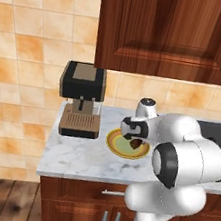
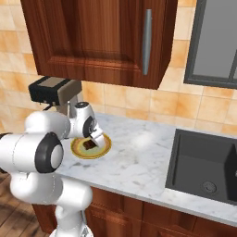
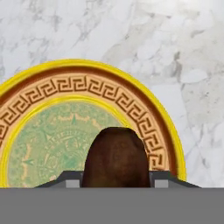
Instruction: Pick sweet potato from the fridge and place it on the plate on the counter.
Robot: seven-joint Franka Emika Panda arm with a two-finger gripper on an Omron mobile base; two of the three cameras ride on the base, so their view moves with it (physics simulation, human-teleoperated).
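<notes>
The pincer (image 1: 136,143) is clenched on the sweet potato (image 3: 116,157), holding it just above the plate (image 3: 65,92) on the desk (image 2: 139,152). The potato's long axis points down toward the plate's right half, so release should land it inside the rim.

No legible text, labels, brands, numbers or signs found. The plate (image 3: 153,131) carries only a Greek-key band and a patterned centre; the coffee machine (image 1: 81,100) bears no readable marking.
</notes>
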